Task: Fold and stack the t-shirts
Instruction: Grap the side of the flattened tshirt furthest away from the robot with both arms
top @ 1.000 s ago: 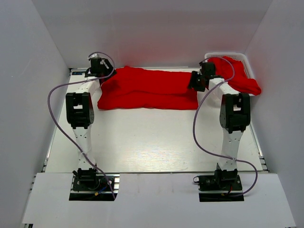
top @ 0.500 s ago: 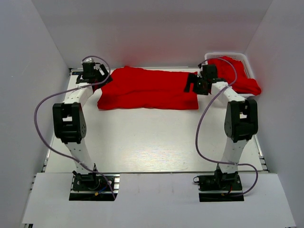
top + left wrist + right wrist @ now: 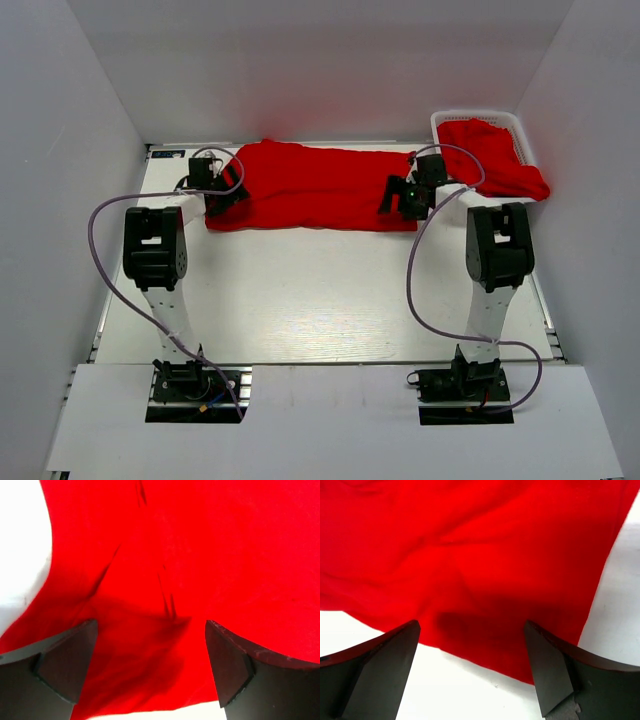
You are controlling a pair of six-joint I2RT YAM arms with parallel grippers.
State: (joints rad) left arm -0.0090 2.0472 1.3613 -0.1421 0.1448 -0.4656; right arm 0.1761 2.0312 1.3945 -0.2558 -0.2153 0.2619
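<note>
A bright red t-shirt (image 3: 310,187) lies spread in a wide band across the far part of the table. My left gripper (image 3: 225,190) is open over its left end; the left wrist view shows red cloth (image 3: 200,555) between the spread fingers (image 3: 65,665). My right gripper (image 3: 395,195) is open over the shirt's right end, above its near hem (image 3: 485,630). More red t-shirt fabric (image 3: 500,160) fills the basket at the far right and hangs over its rim.
A white plastic lattice basket (image 3: 440,118) stands in the far right corner. White walls close in the table on the left, back and right. Bare white tabletop (image 3: 320,290) lies between the shirt and the arm bases.
Both grippers have come from the shirt's far corners towards me, to its near edge. The left end of the shirt lies as it did before.
</note>
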